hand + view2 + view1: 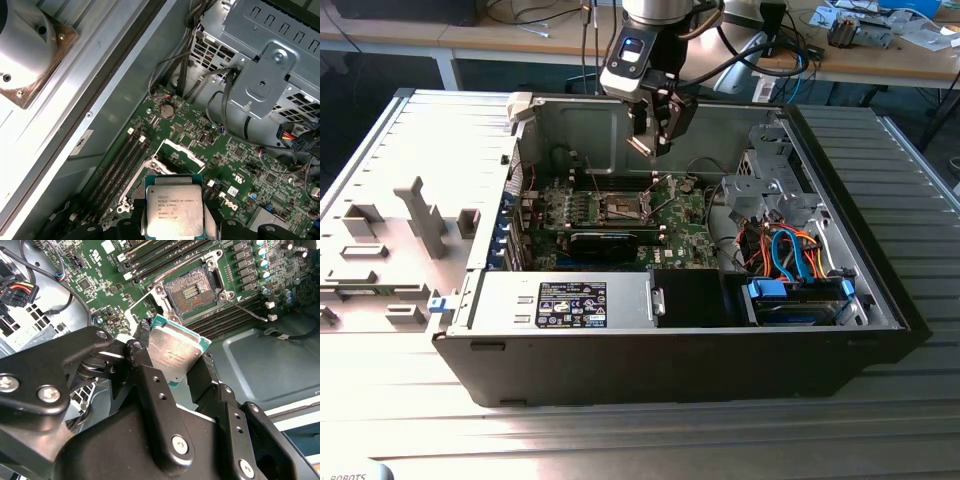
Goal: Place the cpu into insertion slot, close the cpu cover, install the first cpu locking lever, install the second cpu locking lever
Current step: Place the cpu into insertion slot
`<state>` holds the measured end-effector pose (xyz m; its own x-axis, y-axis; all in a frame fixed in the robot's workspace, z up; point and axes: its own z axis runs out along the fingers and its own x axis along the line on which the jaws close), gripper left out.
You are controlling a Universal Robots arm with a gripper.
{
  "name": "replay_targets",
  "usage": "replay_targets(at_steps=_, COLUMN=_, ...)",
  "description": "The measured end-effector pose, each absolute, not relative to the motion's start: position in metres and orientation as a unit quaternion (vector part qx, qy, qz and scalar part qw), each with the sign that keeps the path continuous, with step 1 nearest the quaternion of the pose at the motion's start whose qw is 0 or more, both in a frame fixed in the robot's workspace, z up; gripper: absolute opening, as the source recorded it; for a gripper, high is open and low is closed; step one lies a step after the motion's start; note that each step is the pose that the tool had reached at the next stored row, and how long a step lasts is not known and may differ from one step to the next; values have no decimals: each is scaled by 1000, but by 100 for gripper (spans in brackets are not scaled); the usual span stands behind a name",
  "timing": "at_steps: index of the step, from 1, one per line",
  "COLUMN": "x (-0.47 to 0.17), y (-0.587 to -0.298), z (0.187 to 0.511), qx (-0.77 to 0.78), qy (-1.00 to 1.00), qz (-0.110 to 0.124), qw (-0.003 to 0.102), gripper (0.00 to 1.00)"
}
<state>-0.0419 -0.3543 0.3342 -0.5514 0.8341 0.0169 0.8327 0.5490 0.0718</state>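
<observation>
Cpu clamped, clear of the board

Cpu [175, 352] sits clamped by its edges in my gripper [174, 356], held above the green motherboard [100, 270]. Insertion slot [192, 290] lies bare below, near it but apart, inside the open computer case [670, 350].

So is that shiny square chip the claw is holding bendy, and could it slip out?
Probably not bendy: the cpu looks like a flat, metal-topped plate, sitting straight while held by its edges. It might be slippery, since its top is smooth and shiny and the claw pinches only two sides. Likely light, being so thin.
</observation>
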Motion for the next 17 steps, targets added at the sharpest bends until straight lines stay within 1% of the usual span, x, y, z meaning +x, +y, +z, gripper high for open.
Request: replay_targets(at_steps=17, x=-42, y=-354, z=334, qx=482, qy=876, qz=35, qw=10, gripper=54)
